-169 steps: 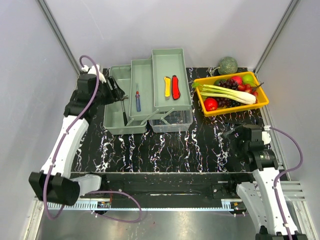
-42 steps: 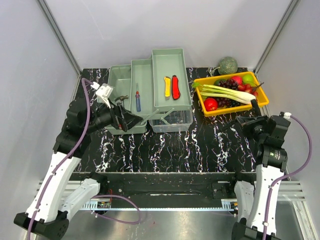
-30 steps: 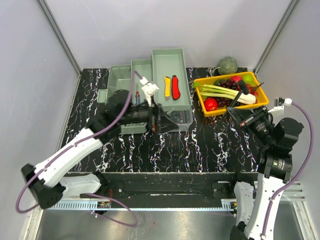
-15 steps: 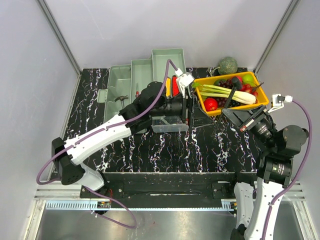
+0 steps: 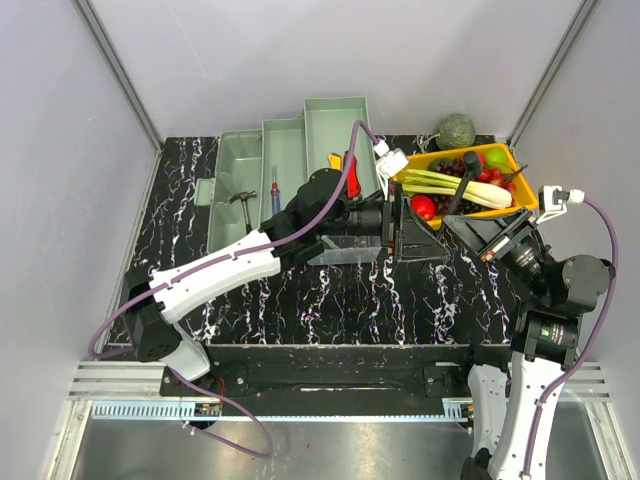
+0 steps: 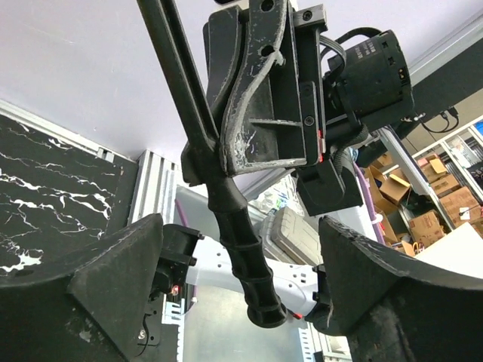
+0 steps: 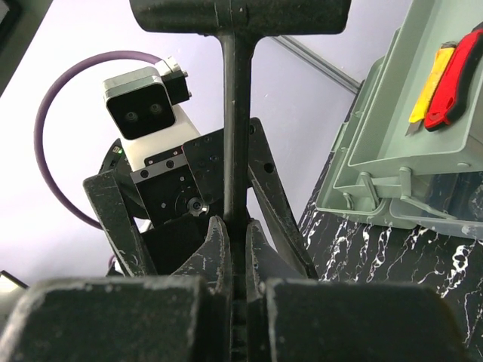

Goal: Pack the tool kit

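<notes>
My right gripper (image 5: 462,228) (image 7: 235,226) is shut on the shaft of a black hammer (image 5: 464,188) (image 7: 238,15), held in the air with its head up, in front of the fruit tray. My left gripper (image 5: 416,232) (image 6: 241,230) reaches across to it and is open; its fingers (image 6: 113,279) stand on either side of the ribbed handle end (image 6: 253,264) without touching it. The grey-green toolbox (image 5: 335,120) (image 7: 407,98) lies unfolded at the back. In its trays are a screwdriver (image 5: 275,192), a second hammer (image 5: 241,198), a red knife (image 7: 456,72) and a yellow knife (image 7: 429,79).
An orange-yellow tray (image 5: 522,205) of fruit and vegetables stands at the back right, just behind both grippers. A green melon (image 5: 456,130) lies beyond it. My left arm stretches diagonally over the black marbled table (image 5: 300,290) in front of the toolbox.
My left arm has swung from the toolbox's front rightwards to the right gripper. Its jaws have opened wider and now stand round the handle end. The right gripper has closed on the hammer and raised it.
</notes>
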Controlling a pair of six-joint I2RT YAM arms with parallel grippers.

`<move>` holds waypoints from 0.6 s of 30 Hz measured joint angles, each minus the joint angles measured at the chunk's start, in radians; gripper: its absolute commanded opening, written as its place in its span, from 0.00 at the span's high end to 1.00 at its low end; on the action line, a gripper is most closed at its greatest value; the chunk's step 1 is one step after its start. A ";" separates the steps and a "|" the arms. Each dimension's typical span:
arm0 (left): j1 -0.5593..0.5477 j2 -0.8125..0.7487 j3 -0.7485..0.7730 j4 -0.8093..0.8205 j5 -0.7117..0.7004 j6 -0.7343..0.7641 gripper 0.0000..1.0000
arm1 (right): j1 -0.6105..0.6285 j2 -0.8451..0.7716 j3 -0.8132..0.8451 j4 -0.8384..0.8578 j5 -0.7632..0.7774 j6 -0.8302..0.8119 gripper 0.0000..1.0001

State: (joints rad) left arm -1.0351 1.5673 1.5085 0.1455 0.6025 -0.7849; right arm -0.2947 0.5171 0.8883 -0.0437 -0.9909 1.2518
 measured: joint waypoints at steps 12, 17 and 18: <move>-0.038 0.013 0.037 -0.042 0.003 0.040 0.69 | 0.000 0.000 -0.045 0.137 -0.032 0.092 1.00; -0.033 0.014 0.037 -0.093 -0.008 0.043 1.00 | 0.000 0.000 -0.054 0.179 -0.044 0.088 0.97; -0.031 0.014 0.037 -0.101 -0.011 0.046 1.00 | 0.000 -0.001 -0.055 0.183 -0.045 0.077 0.87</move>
State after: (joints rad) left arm -1.0664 1.5814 1.5455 0.0441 0.5915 -0.7391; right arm -0.2947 0.5163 0.8337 0.1390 -1.0363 1.3293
